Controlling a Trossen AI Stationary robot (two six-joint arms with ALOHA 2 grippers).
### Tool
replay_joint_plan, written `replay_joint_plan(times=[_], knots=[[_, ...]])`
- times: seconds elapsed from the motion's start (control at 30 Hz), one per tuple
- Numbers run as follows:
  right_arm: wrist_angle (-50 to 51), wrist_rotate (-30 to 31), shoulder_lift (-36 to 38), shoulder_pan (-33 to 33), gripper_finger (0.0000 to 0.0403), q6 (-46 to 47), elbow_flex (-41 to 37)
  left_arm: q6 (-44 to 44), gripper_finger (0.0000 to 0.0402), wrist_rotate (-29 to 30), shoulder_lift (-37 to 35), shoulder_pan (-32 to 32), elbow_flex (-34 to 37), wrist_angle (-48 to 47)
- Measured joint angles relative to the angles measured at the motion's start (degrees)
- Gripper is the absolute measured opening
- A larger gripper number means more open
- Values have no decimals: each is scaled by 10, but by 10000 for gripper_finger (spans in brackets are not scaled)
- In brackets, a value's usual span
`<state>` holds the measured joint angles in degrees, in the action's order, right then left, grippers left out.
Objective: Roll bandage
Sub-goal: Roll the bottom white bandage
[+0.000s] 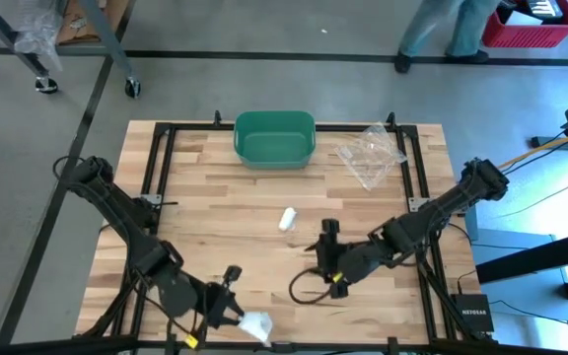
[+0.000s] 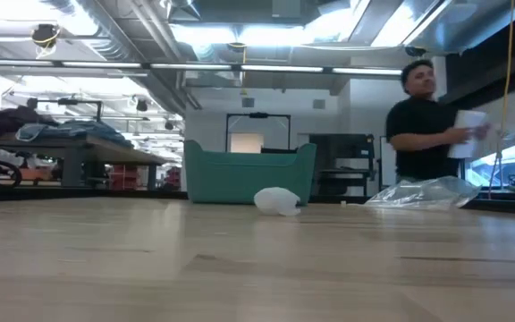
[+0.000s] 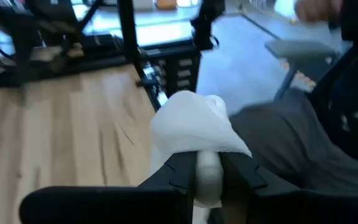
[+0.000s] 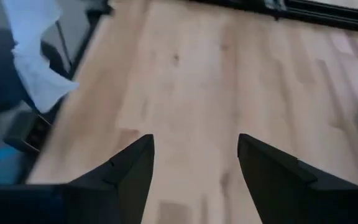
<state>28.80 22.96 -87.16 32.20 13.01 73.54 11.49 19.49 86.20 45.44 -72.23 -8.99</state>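
The left gripper (image 1: 237, 314), at the lower middle of the high view, has its jaws pinching a bunch of white bandage (image 3: 194, 127) off the worktop (image 1: 215, 217) edge. It looks light, soft and floppy, likely best taken by a free end. The right gripper (image 4: 194, 155) hangs with jaws spread, empty; a small roll (image 1: 286, 218) lies mid-worktop.
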Motion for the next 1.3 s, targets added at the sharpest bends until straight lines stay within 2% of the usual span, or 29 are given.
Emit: replay_joint_plan(times=[0.17,0.3,0.4,0.53,0.67,0.8,0.9,1.07,1.2,1.3], knots=[[-135,-45,-18,9,234,46,-57,18,40,0,-43,-41,0,10],[-192,-74,-46,8,234,46,-62,1,40,8,-65,-71,0,23],[-200,-80,-50,-6,234,2,-62,-12,40,34,-68,-81,0,36],[-153,-43,-20,-28,234,-16,-54,-4,40,83,-68,-80,0,33],[-162,-12,24,-34,234,-61,-50,-17,40,153,-73,-69,0,32],[-200,-15,15,-42,234,-67,-51,-33,40,266,-83,-59,0,28],[-228,25,-9,-41,234,-77,-51,-31,40,325,-85,-55,0,18],[-258,67,-31,-41,234,-79,-51,-33,40,332,-85,-53,0,19],[-317,130,-31,-41,234,-83,-51,-45,40,332,-85,-54,0,19],[-352,129,-32,-41,234,-85,-51,-45,40,332,-85,-56,0,19]])
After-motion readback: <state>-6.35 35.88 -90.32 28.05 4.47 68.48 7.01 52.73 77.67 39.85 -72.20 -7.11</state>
